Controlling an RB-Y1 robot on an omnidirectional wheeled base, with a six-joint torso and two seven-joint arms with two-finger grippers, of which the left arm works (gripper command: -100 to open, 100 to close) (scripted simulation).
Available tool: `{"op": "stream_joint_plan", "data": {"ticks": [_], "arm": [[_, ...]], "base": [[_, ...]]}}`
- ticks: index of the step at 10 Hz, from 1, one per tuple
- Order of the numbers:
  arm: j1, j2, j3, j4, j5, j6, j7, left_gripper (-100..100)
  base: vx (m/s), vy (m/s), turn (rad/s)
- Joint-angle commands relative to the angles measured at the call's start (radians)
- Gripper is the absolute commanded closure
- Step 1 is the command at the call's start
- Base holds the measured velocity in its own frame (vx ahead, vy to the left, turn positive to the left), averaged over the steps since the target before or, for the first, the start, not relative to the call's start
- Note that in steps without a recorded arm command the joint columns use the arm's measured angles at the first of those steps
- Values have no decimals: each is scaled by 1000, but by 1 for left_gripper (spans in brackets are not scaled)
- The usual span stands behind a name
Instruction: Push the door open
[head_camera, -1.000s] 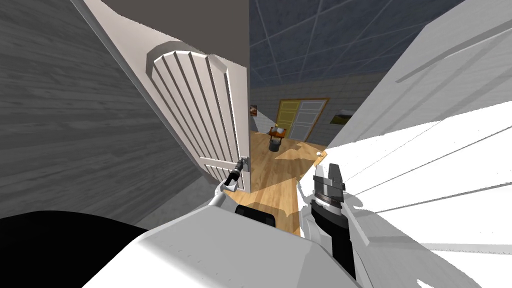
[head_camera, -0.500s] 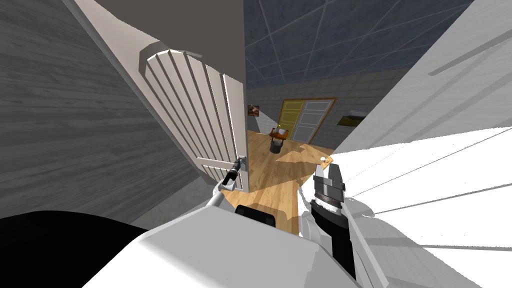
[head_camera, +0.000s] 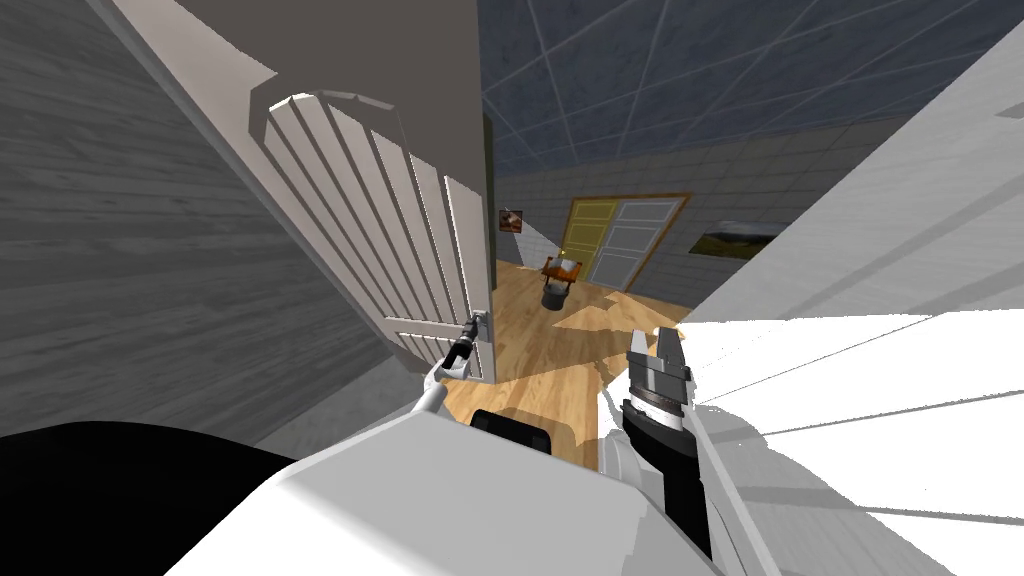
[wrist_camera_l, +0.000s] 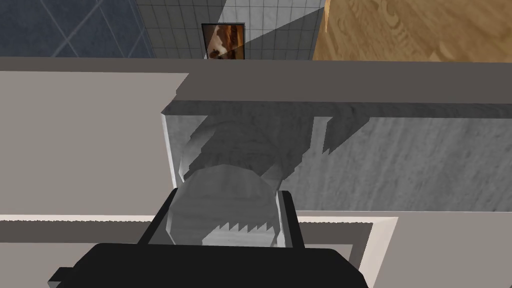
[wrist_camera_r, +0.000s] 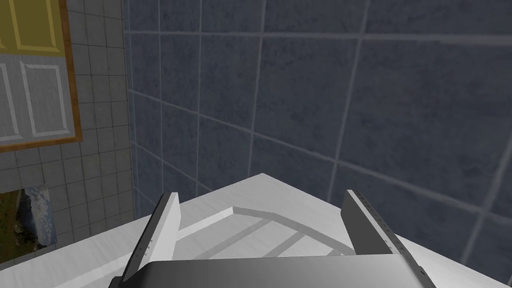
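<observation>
Two tools, doing very different things. Left tool (head_camera: 479, 327) is pinching the grey door knob (wrist_camera_l: 225, 220), fingers pressed to its sides, right at the free edge of the white slatted door (head_camera: 390, 240). That door stands ajar on the left of the opening, with wooden floor (head_camera: 540, 340) showing past it. Right tool (head_camera: 657, 345) hangs beside a white panelled surface (head_camera: 850, 380), fingers spread wide, holding nothing.
</observation>
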Motion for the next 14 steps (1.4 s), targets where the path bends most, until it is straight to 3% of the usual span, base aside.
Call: {"op": "stream_joint_plan", "data": {"ticks": [1, 3, 4, 14], "arm": [[-10, -1, 16, 10, 4, -7, 0, 100], [-7, -2, 21, 12, 4, -6, -1, 100], [-9, 9, 39, 13, 7, -7, -4, 100], [-16, 42, 141, 23, 21, -9, -23, 100]], "base": [[165, -99, 69], [112, -67, 50], [127, -26, 39], [190, -48, 54]]}}
